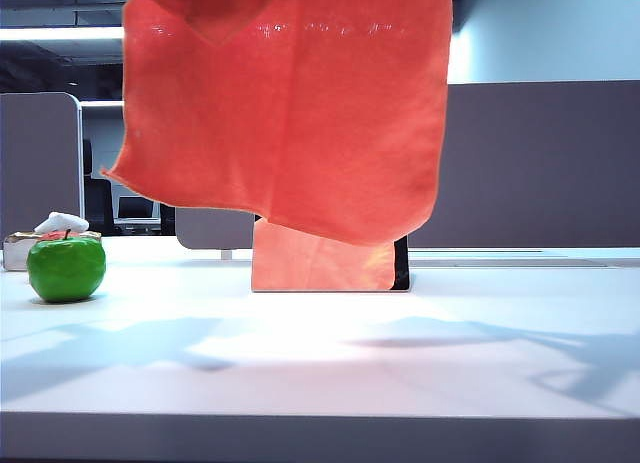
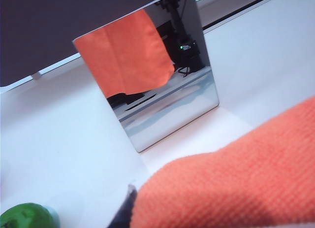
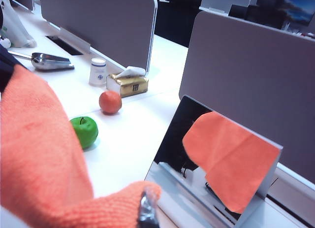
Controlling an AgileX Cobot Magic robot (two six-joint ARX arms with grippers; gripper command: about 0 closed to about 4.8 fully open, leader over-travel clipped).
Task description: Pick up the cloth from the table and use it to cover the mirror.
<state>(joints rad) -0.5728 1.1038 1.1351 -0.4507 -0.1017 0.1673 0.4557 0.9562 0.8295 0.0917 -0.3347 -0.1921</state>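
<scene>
cloth: fuzzy matt orange microfibre, fine ribbed pile | mirror: glossy glass-like reflective panel | table: smooth white, faint sheen | apple: shiny green plastic-looking skin | scoop: polished metal

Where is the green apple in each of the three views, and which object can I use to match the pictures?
Exterior view: the green apple stands on the table at the left edge, left of the mirror.
Left wrist view: only its top shows, in the bottom left corner.
Right wrist view: it sits left of centre, beside the held cloth.
Shared landmark: the mirror, reflecting the orange cloth.
</scene>
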